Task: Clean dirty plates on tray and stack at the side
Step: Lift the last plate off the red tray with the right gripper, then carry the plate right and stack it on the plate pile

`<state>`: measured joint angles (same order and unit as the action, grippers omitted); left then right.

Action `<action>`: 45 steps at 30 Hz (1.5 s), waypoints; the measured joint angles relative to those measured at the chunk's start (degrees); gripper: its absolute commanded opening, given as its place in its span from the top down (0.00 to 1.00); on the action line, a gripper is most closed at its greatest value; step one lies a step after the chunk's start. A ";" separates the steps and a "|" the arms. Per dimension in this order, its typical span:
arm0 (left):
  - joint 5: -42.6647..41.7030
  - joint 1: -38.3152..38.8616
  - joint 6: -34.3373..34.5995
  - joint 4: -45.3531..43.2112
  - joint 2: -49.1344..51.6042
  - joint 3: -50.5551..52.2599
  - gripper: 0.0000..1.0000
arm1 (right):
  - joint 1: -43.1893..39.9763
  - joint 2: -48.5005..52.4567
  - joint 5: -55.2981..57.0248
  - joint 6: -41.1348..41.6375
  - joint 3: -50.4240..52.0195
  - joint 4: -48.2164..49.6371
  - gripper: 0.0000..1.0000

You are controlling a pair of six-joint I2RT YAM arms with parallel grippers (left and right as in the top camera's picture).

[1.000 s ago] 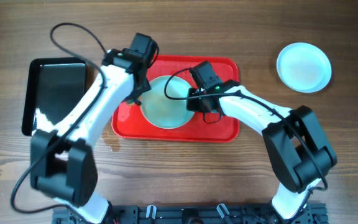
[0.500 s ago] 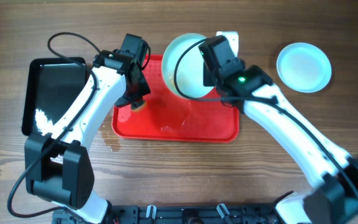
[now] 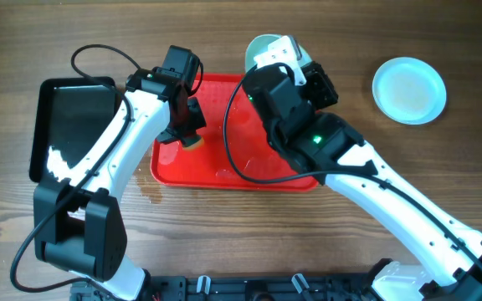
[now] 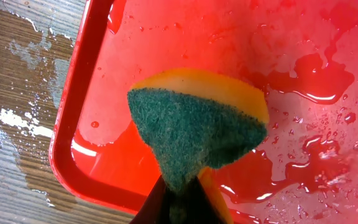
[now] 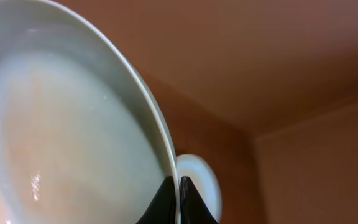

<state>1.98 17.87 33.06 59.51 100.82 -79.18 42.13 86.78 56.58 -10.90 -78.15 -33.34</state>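
Note:
My right gripper (image 5: pixel 179 190) is shut on the rim of a pale plate (image 5: pixel 61 124) and holds it tilted in the air above the far edge of the red tray (image 3: pixel 224 167); in the overhead view the plate (image 3: pixel 262 46) is mostly hidden by the right arm. A clean plate (image 3: pixel 408 89) lies on the table at the far right and shows small in the right wrist view (image 5: pixel 201 180). My left gripper (image 4: pixel 185 199) is shut on a yellow and green sponge (image 4: pixel 197 124) over the tray's wet left part (image 4: pixel 135 37). A third plate is not in view.
A glossy black tray (image 3: pixel 74 125) lies on the wooden table left of the red tray. Water is spilled on the wood by the red tray's near left corner (image 3: pixel 153 192). Puddles lie on the red tray's floor (image 4: pixel 316 68).
My right arm has lifted the plate higher and swung it toward the tray's far edge. My left gripper with the sponge has barely moved.

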 measured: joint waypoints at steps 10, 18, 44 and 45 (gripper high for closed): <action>-0.20 0.00 0.00 0.00 0.00 0.07 0.95 | 0.96 0.00 12.13 -9.73 0.00 3.30 0.96; -0.22 0.00 0.00 -0.02 0.00 0.07 0.95 | 0.96 0.00 14.62 -11.10 0.00 3.82 0.96; -1.09 0.00 -0.02 -2.27 0.00 1.11 0.96 | -6.12 -1.33 -10.80 13.73 4.68 -1.84 0.96; -1.09 0.00 -0.02 -2.36 0.00 1.42 0.96 | -7.54 -1.99 -12.59 14.12 4.44 -1.70 0.96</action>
<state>0.89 17.87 33.04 57.14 100.82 -77.76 34.59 84.79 43.99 3.22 -73.71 -35.05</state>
